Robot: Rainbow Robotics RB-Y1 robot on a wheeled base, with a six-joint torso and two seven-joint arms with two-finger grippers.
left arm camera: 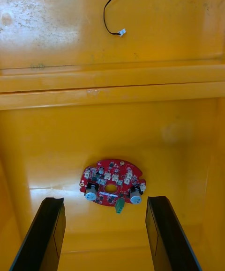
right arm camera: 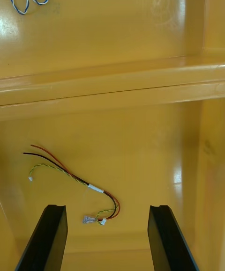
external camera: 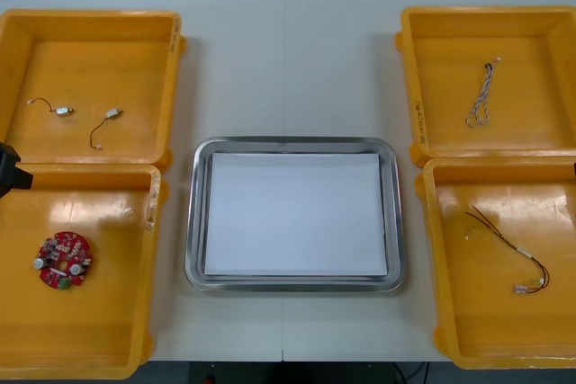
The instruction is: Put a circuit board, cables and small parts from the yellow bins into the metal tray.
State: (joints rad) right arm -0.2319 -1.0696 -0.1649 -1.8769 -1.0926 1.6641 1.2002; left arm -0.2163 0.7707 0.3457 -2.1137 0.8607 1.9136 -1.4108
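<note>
My left pincer (left arm camera: 105, 201) hangs released over a left-hand yellow bin (left arm camera: 47, 130), fingers wide apart. The round red circuit board (left arm camera: 112, 186) lies flat on the bin floor between them, just past the tips; that wrist view gives me its green connector and two grey caps. Farther out, over the bin wall, lies a black cable (left arm camera: 105, 16). The front view adds the light tabletop (external camera: 283, 60) and the white-lined metal tray (external camera: 192, 222) between the bins. My right pincer (right arm camera: 107, 208) is released too, the red and yellow cable (right arm camera: 95, 188) curled between its fingers, just past them.
</note>
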